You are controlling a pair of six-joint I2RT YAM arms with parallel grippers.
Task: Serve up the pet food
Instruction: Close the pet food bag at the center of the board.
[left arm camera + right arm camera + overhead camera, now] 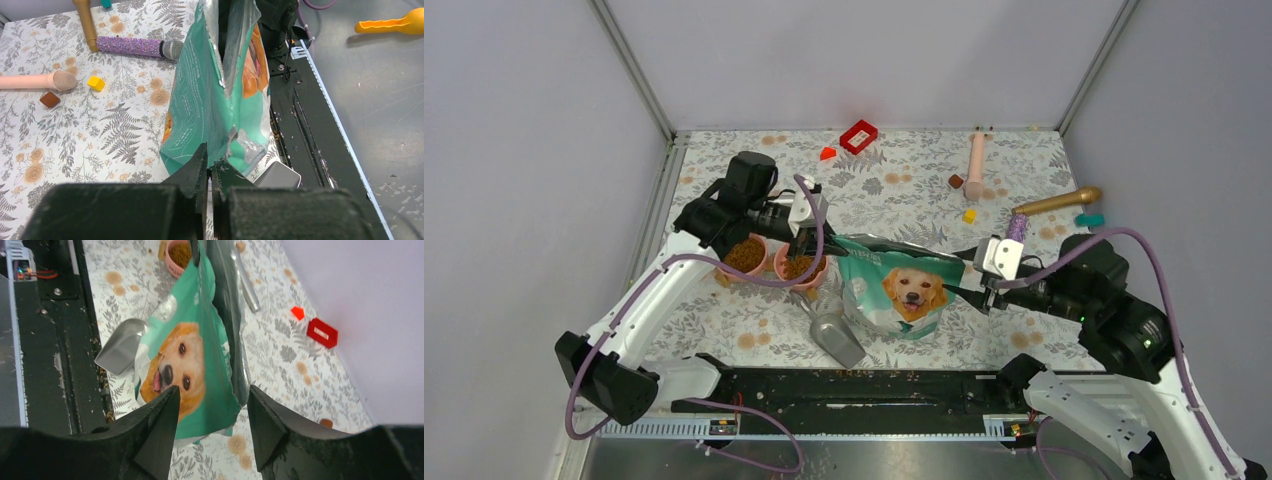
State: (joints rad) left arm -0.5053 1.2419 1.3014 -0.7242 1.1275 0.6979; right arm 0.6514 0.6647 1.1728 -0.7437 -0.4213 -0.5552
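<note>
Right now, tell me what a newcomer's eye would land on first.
The teal pouch with the golden dog's face stands mid-table. The open right gripper is at one edge and the left gripper is shut on the other. On the left arm's side, two pink bowls hold brown kibble, with a grey scoop nearby.

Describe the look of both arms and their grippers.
The left arm and right arm have white links and black joints, and each carries a looping purple cable. The left gripper and right gripper have matte black fingers tapering to points.
</note>
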